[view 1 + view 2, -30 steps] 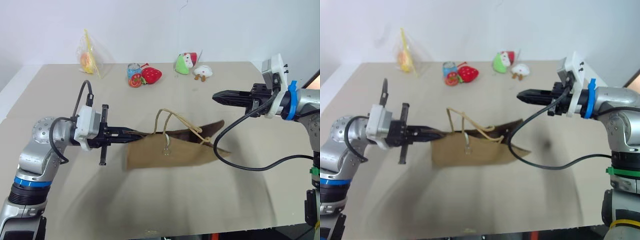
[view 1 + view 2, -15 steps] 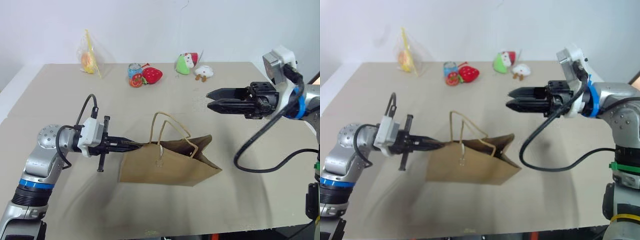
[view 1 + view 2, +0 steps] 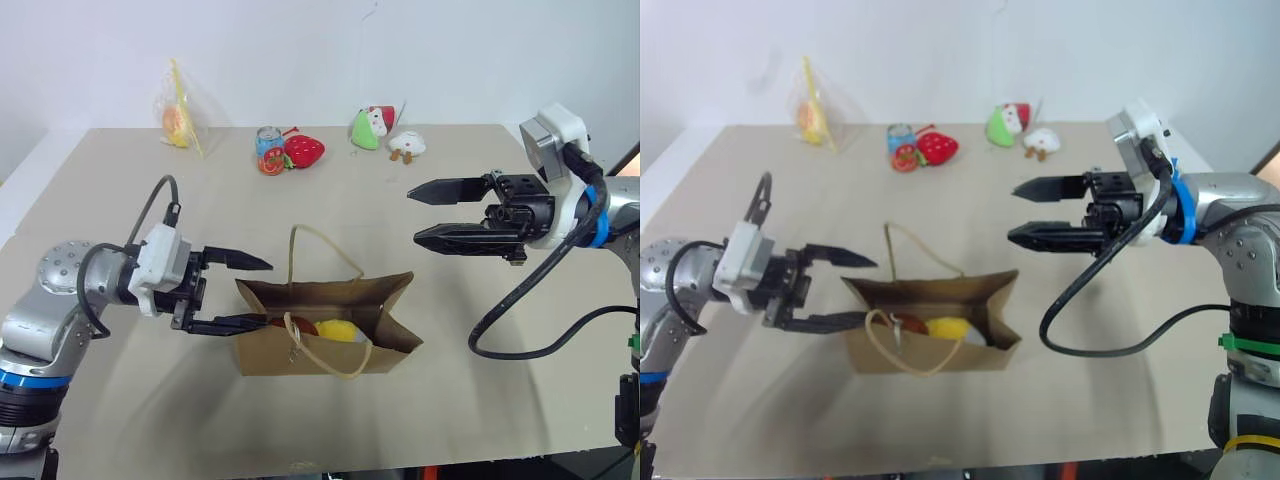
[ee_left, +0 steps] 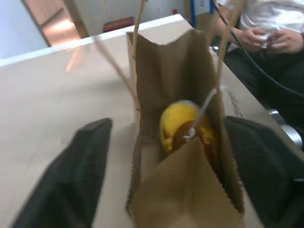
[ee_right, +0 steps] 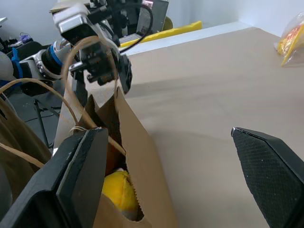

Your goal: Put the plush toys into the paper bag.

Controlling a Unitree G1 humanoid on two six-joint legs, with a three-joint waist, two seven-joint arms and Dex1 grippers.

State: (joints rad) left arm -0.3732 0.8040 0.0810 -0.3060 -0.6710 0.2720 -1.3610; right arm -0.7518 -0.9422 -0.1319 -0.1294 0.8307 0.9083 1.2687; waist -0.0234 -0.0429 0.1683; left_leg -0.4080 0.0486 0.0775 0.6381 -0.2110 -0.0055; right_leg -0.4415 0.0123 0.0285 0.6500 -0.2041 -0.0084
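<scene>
Plush toys, a yellow one (image 3: 338,329) and a brown one (image 3: 303,326), sit inside the bag (image 3: 330,322), which stands open near the middle of the table (image 3: 480,400). The left end effector (image 3: 236,293) is spread wide at the bag's end with a finger on either side, holding nothing; the right end effector (image 3: 432,212) hovers beyond the other end, wide open and empty. More toys (image 3: 385,132) lie by the far edge, so I'd judge the next move is a long reach for those.
</scene>
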